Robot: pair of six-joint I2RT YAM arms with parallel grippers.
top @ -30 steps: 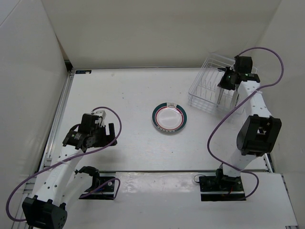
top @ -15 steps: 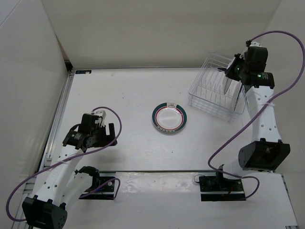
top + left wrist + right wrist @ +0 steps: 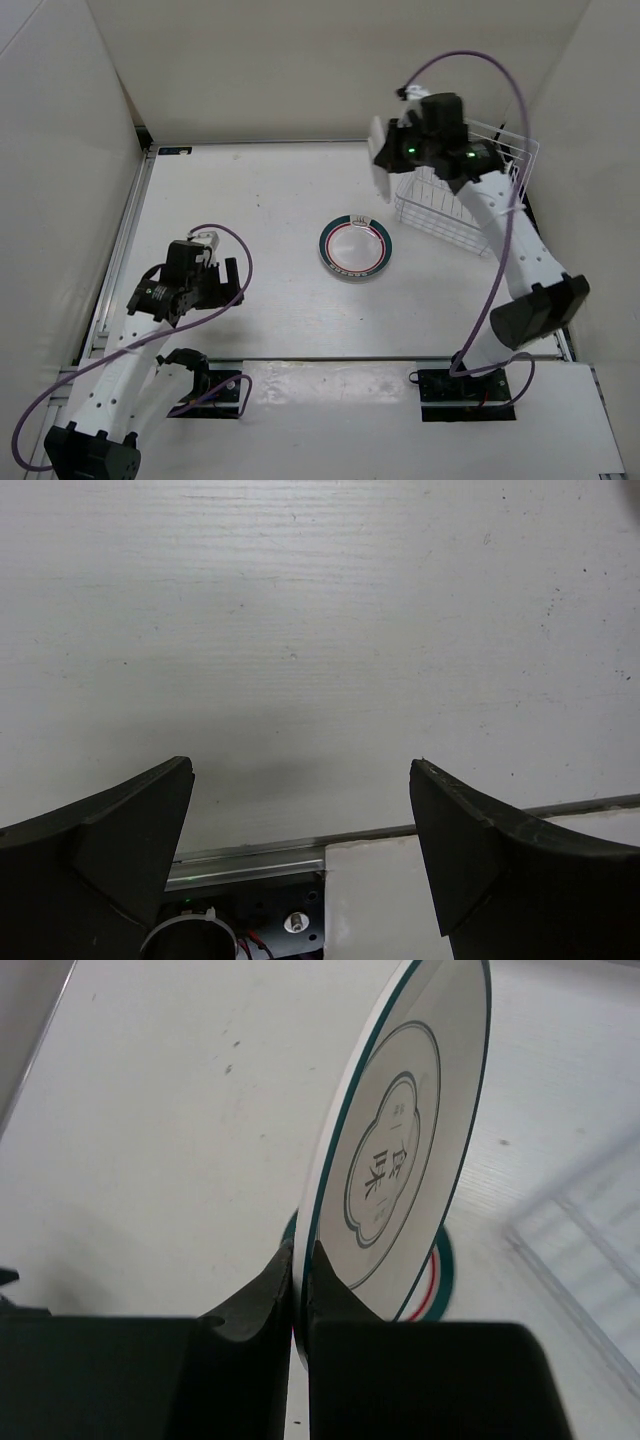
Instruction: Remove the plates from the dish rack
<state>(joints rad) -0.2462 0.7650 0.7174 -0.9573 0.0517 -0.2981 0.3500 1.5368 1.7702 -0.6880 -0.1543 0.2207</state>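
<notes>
Jaws of the right gripper [image 3: 301, 1265] pinch the drawing plate [image 3: 395, 1160] on edge, clear of the dish rack [image 3: 440, 212]. The green-rimmed plate [image 3: 355, 248] lies on the table [image 3: 250, 200], and the left gripper [image 3: 300, 820] gapes wide. Setting the held plate down and unloading another from the rack are left.

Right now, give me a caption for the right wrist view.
Right end effector pinches the rim of the drawing plate, held on edge; green-rimmed plate lies flat on the table beyond.
</notes>
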